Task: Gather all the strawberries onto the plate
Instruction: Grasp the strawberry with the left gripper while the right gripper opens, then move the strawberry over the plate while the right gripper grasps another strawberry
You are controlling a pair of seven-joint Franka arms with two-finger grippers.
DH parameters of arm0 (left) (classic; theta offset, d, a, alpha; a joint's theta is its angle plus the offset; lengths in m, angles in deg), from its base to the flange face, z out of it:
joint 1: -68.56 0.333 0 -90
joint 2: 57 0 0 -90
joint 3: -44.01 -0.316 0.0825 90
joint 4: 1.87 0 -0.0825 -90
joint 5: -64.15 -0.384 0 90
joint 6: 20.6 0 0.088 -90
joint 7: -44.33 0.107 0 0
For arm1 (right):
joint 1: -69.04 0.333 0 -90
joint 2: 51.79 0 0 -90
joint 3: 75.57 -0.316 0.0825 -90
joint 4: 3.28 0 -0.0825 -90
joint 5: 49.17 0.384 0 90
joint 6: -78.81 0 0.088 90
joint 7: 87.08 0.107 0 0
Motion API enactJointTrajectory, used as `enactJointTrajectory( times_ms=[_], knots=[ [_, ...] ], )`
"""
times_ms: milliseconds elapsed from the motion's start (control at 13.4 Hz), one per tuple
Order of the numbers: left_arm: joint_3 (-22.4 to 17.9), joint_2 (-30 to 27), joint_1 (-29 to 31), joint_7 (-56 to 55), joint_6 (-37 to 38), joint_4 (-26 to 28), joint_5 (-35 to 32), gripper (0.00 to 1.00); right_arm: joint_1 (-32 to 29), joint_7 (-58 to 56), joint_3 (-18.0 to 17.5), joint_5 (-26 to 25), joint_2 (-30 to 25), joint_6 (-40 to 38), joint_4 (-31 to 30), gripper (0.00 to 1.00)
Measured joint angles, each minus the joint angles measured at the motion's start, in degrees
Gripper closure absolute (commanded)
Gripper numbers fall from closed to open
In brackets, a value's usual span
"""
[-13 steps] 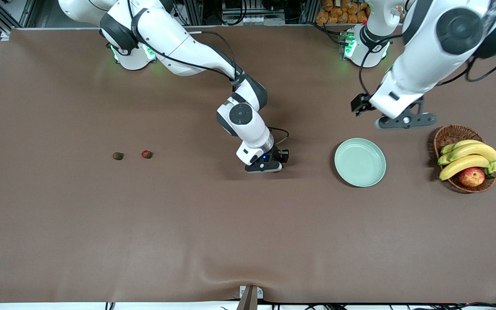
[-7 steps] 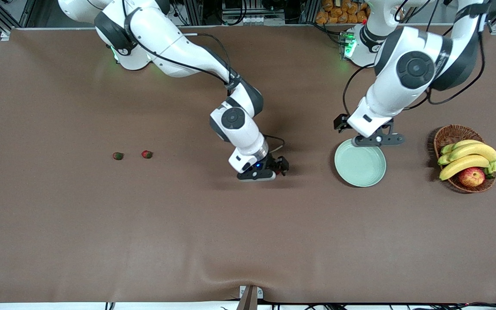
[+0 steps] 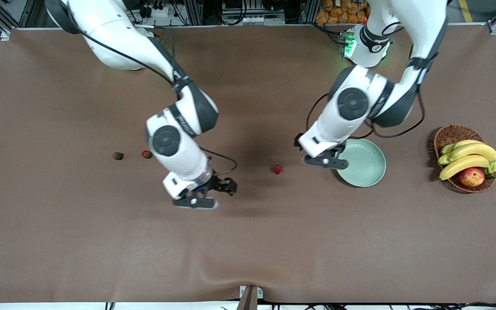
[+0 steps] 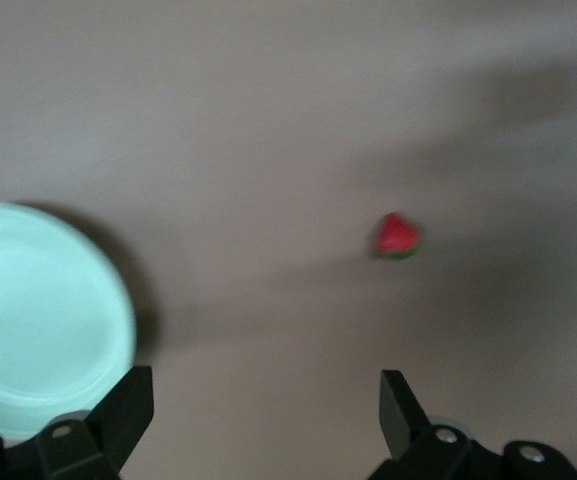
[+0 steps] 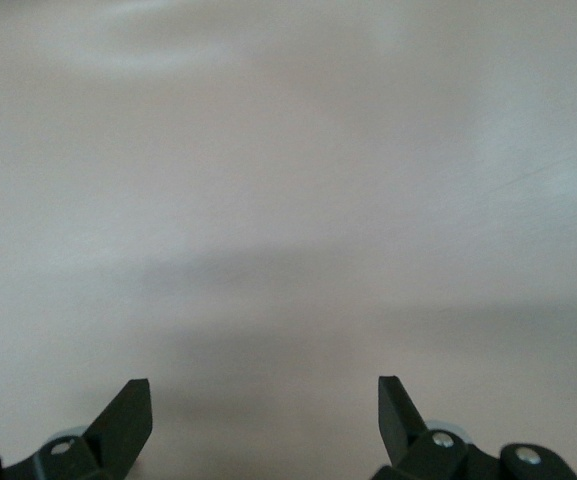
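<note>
Strawberry point(image 3: 277, 169) on table between empty claws, plate point(image 3: 366, 168) beside.

Even overhead light, soft arm shadows on the table point(image 3: 248, 241); both wrist views blurred, washed out.

Layout of the surface point(image 3: 248, 249): berries, plate, basket and two pincers.

One strawberry point(image 3: 277, 169) lies mid-surface, between the two pincers and apart from the plate point(image 3: 362, 165), which sits toward the left arm's end. The basket point(image 3: 450, 134) of bananas point(image 3: 467, 156) and an apple point(image 3: 471, 176) stands nearer still to that end, beside the plate. Two more strawberries point(image 3: 118, 156) point(image 3: 146, 154) lie side by side toward the right arm's end. The left pincer point(image 3: 326, 162), fingers spread, hangs over the plate's rim on the strawberry's side; the right pincer point(image 3: 196, 201), fingers spread, hangs over bare surface.
</note>
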Motion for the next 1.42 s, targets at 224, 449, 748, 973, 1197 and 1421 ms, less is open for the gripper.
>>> enactJointTrajectory(
  times_ms=[224,449,748,973,1197,1421],
  knots=[
    [-0.2,10.1,-5.5,-6.6,-0.2,-9.6,-3.3,0.00,-5.1,-3.5,0.1,-3.6,-3.8,-0.9,-6.0,0.00],
    [-0.4,17.5,-8.8,-13.7,-3.3,-15.1,-4.9,0.00,-8.2,-3.6,0.1,-9.8,-7.1,-0.8,-13.1,0.00],
    [-1.0,21.3,-9.0,-22.6,-4.6,-15.6,-10.5,0.06,-13.2,-3.9,0.2,-11.0,-10.0,-0.8,-19.0,0.00],
    [-1.2,23.1,-9.0,-25.6,-4.7,-15.6,-11.8,0.15,-17.1,-6.5,0.3,-11.1,-10.3,-0.8,-21.4,0.00],
    [-1.2,23.9,-9.0,-26.0,-4.7,-15.4,-11.8,0.25,-21.3,-11.2,0.3,-11.1,-10.3,-0.8,-23.4,0.00],
    [-1.2,24.1,-9.0,-26.5,-4.7,-14.7,-11.8,0.40,-24.6,-13.4,0.3,-11.1,-10.3,-0.3,-25.3,0.00]
  ],
)
